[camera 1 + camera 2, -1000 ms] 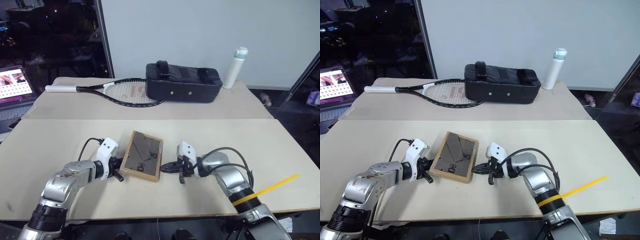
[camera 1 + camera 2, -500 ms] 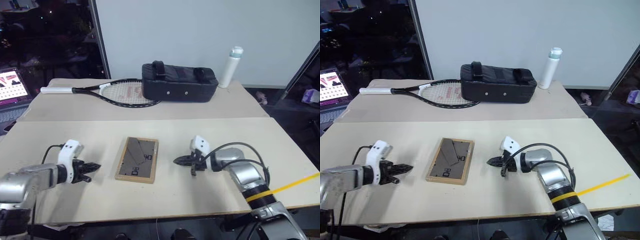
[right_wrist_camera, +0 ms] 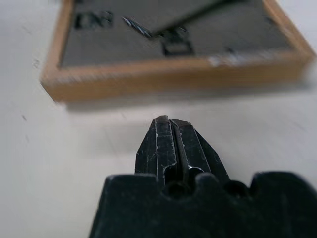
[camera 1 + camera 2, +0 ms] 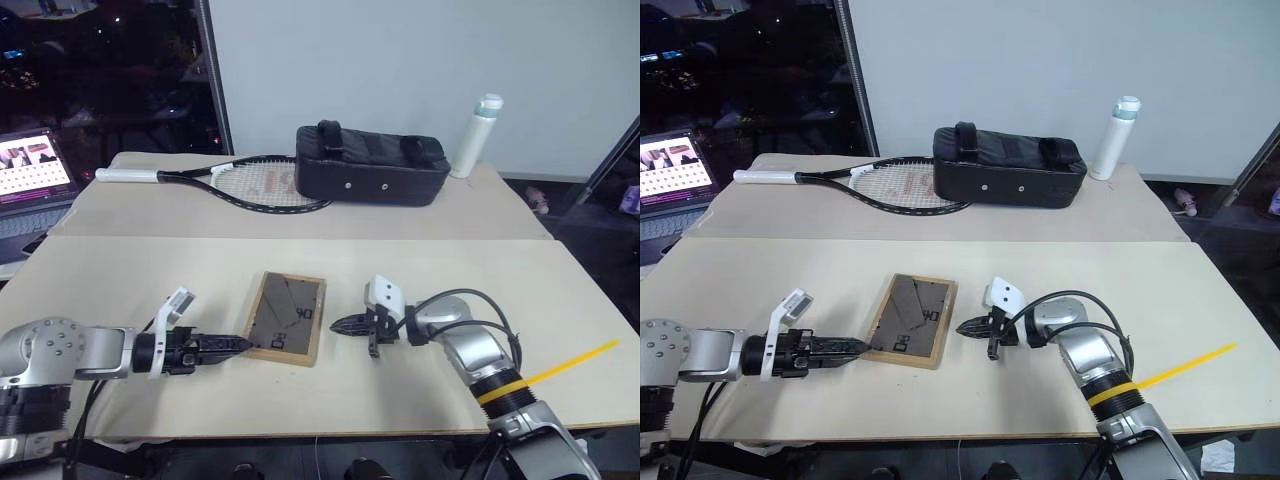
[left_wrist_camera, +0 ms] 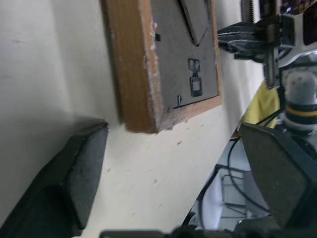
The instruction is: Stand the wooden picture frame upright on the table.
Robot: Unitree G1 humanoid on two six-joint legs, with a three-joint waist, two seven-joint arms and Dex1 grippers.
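Note:
The wooden picture frame point(image 4: 285, 318) lies flat on the table point(image 4: 130, 275) with its dark backboard and folded stand facing up. My left gripper point(image 4: 243, 344) is open and low over the table, its tips at the frame's near left corner point(image 5: 148, 106); the left wrist view has one finger point(image 5: 74, 168) on each side of that corner. Just off the frame's right edge, my right gripper point(image 4: 335, 326) is shut and holds nothing. In the right wrist view its closed tips point(image 3: 168, 124) point at the frame's wooden edge point(image 3: 173, 74) across a small gap.
On the far panel lie a tennis racket point(image 4: 250, 185), a black bag point(image 4: 370, 175) and a white bottle point(image 4: 478, 135). A laptop point(image 4: 35, 180) stands beyond the left edge. A yellow strip point(image 4: 565, 362) is fastened around my right arm. A seam point(image 4: 300, 238) crosses the table.
My left gripper drew away to the left of the frame, then came back to its near left corner, rolled over and opened. The right gripper stayed shut beside the frame.

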